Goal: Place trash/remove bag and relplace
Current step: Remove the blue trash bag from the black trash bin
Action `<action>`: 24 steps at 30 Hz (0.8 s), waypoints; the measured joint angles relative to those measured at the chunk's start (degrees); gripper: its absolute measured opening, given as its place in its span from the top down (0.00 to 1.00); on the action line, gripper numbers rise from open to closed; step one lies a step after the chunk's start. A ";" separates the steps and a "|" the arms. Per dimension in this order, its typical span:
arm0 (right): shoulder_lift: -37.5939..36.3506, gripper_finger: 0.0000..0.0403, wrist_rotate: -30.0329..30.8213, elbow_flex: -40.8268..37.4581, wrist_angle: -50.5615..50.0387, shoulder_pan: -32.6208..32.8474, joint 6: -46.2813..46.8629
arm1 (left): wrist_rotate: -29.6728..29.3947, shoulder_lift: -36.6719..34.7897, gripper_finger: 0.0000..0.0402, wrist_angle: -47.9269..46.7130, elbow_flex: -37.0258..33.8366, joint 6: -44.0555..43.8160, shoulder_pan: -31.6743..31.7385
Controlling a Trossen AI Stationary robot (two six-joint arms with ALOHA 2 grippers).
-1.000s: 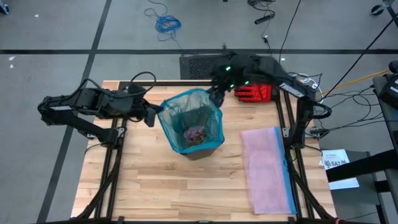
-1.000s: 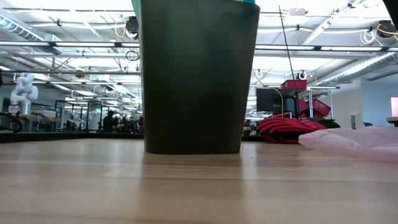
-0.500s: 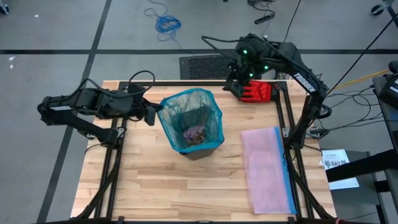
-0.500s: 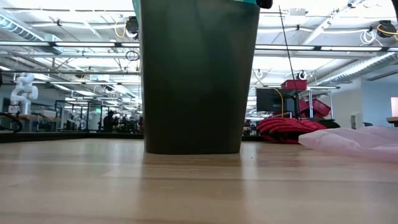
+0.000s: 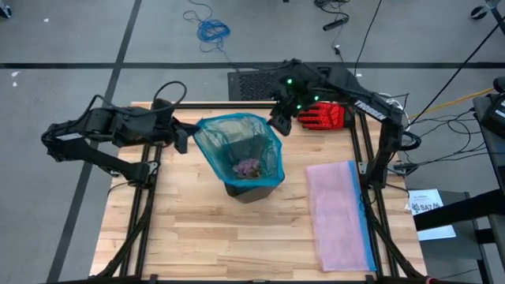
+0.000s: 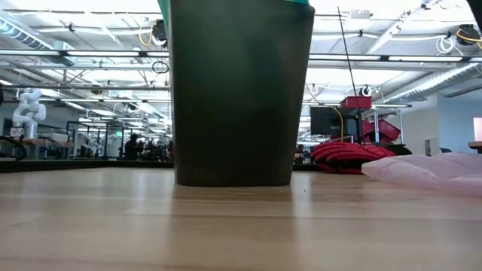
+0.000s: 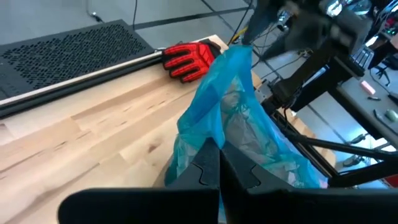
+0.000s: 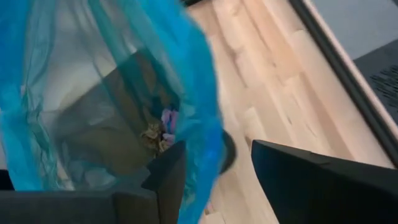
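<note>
The right gripper (image 5: 278,125) has swung back, fingers spread around the bag (image 5: 237,146) rim (trash (image 5: 248,167) inside); left gripper (image 5: 189,136) pinches the other side.

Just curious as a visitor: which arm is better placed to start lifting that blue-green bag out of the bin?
Probably the left: its end effector is shut on the bag rim. The right end effector is only at the far corner, fingers apart.
</note>
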 joint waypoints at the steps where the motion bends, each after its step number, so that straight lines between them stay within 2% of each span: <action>1: 0.00 0.57 -0.01 -1.03 0.99 0.38 -0.16 | -0.01 -0.13 1.00 -0.02 0.00 0.00 0.03; 5: 0.04 0.60 0.37 -3.19 2.68 0.84 -0.12 | -0.03 -0.24 1.00 0.00 0.00 -0.08 0.03; 7: 0.02 0.64 1.10 -3.76 3.34 0.77 -0.75 | -0.06 -0.23 1.00 0.00 0.00 -0.13 0.05; 13: -0.64 0.96 2.91 -3.73 3.81 0.81 -2.63 | -0.12 -0.19 1.00 0.02 0.00 -0.56 0.05; 24: -0.94 1.00 2.62 4.73 3.50 1.67 -1.83 | -0.30 -0.17 1.00 0.07 0.00 -0.64 0.05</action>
